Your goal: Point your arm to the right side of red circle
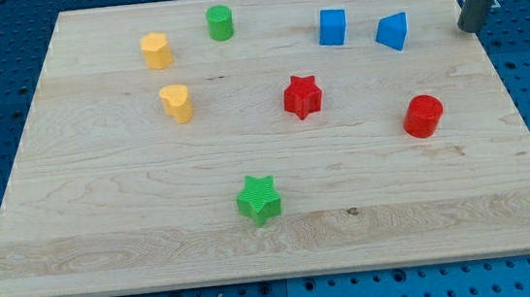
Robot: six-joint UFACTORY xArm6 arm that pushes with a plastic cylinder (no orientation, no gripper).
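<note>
The red circle (423,116) is a short red cylinder at the view's right on the wooden board (104,203). My tip (471,27) is at the board's upper right edge, above and to the right of the red circle and well apart from it. The rod slants up out of the view's top right. The nearest block to the tip is the blue triangular block (393,31), to its left.
A blue cube (332,27) sits left of the blue triangular block. A red star (302,96) is in the middle, a green star (259,199) below it. A green cylinder (220,22), a yellow block (155,50) and a yellow heart (177,103) are upper left.
</note>
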